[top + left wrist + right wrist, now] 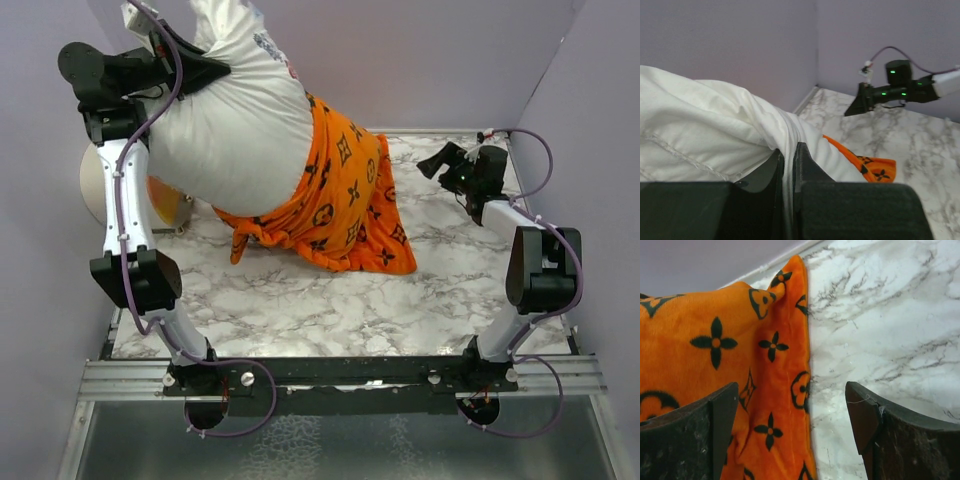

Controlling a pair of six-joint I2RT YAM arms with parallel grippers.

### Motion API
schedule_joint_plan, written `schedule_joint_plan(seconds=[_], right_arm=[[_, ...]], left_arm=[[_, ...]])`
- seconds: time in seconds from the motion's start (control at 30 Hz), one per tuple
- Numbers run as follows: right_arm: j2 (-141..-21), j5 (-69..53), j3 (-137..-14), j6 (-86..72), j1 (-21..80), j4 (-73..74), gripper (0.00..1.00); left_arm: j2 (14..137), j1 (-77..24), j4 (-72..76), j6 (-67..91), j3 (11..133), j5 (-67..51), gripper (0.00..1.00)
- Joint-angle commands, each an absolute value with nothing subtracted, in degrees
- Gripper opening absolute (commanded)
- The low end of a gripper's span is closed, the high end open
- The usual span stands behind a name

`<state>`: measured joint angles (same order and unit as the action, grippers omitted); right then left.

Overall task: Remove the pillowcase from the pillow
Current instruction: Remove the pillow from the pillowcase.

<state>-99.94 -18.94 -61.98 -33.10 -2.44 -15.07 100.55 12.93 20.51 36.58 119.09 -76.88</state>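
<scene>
My left gripper (212,66) is raised at the back left, shut on a fold of the white pillow (235,125). In the left wrist view that white fabric (705,125) runs pinched between the closed jaws (788,156). The orange pillowcase (345,205) with black motifs still wraps the pillow's lower end and spreads over the marble table (300,300). My right gripper (437,163) hangs open just right of the pillowcase. In the right wrist view its gripper (791,392) is spread above the pillowcase's right edge (715,365), holding nothing.
A cream cylinder with an orange face (100,185) lies at the left edge behind the left arm. Purple walls close in the back and both sides. Bare marble shows in front of and to the right of the pillowcase.
</scene>
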Motion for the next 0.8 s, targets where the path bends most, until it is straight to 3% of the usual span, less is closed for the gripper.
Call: schedule_joint_plan(seconds=[0.0,0.17,0.27,0.6,0.77], right_arm=[[-98.2,-17.9,-57.9,-32.9,-2.5,-18.0,0.88],[-99.1,-15.3,-58.4,-34.7,-2.5,-14.2,0.91],[-99.9,-14.0,-59.2,-35.6,-2.5,-12.5,1.0],[-100.2,-16.2,-56.0,-34.2,-2.9,-14.1,1.0],[-103.5,-14.6,-59.8,-34.0,-2.0,-7.1,1.0]], left_arm=[[102.8,8.1,51.8,67.5,126.1,-92.8,0.0],[101.8,8.0,52.8,67.6,124.1,-95.4,0.0],[100.4,8.6,57.1,68.6,121.3,-96.2,0.0],[102.4,13.8,60.8,69.0,122.5,-96.1,0.0],[102.0,13.8,62.0,69.0,120.1,-96.2,0.0]])
